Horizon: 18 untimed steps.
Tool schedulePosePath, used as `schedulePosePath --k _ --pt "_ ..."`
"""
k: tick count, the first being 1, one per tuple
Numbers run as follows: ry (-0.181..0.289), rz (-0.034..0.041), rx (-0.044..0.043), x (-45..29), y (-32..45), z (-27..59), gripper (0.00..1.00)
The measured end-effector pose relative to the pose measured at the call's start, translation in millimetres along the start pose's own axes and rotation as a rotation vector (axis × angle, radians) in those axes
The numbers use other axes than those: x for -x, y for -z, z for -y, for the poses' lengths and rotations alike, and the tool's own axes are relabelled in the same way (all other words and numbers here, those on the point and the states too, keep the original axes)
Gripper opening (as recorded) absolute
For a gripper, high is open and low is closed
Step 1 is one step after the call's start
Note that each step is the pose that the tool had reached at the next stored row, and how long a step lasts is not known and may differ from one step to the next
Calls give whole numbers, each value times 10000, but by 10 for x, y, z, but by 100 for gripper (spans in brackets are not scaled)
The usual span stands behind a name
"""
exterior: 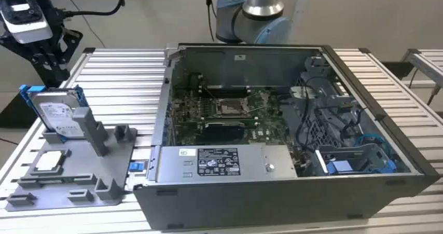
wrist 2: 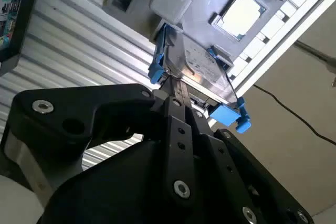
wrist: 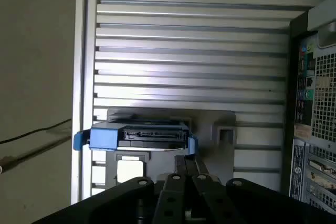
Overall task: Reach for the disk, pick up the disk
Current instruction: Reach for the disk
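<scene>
The disk (exterior: pixel 59 113) is a silver hard drive with a white label in a bright blue bracket. It stands upright on edge in a slot of the grey fixture (exterior: pixel 76 184), at the exterior view's left. My black gripper (exterior: pixel 45 63) hangs above and slightly behind it, apart from it. In both wrist views the disk (wrist 2: pixel 202 69) (wrist: pixel 139 136) lies just past my fingertips. The gripper (wrist 2: pixel 169 80) (wrist: pixel 188 157) looks shut, its fingers together with nothing between them.
A small square silver chip (exterior: pixel 50 161) lies flat on the fixture in front of the disk. An open computer case (exterior: pixel 277 203) fills the middle and right of the slatted metal table (exterior: pixel 124 83), with a grey box bearing a white sticker (exterior: pixel 221 162) inside its near edge.
</scene>
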<state>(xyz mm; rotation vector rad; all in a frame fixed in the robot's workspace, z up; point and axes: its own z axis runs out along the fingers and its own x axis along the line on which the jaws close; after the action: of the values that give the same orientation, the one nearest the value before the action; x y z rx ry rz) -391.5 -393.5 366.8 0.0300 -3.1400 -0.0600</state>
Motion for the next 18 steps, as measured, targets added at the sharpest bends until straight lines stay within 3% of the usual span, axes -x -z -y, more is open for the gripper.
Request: schedulePosePath --k 14,18 --pt "-1 -1 -1 -5 0 -3 0" --pt "0 0 0 -130 -5 -15 0"
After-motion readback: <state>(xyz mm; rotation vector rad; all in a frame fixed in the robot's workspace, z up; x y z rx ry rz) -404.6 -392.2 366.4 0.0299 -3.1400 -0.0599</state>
